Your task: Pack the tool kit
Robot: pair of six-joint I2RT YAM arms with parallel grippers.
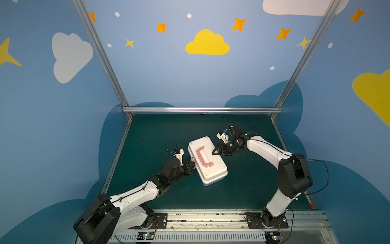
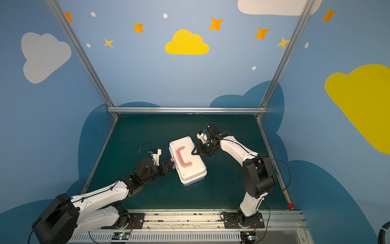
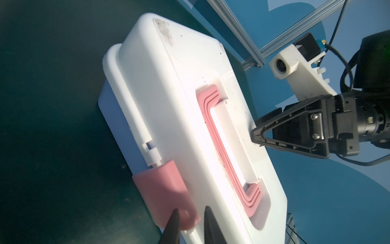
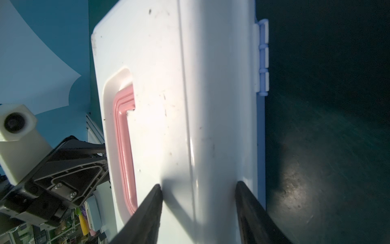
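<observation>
White-lidded tool kit (image 1: 213, 171), right gripper (image 4: 198, 185) agape atop, left gripper (image 3: 191, 212) at latch (image 3: 162, 190), hold unclear.

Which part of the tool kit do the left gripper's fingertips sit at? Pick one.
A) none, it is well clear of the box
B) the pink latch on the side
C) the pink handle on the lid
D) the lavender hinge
B: in the left wrist view the left gripper has its fingertips either side of the pink latch on the side of the tool kit, while the handle lies flat in its recess.
</observation>
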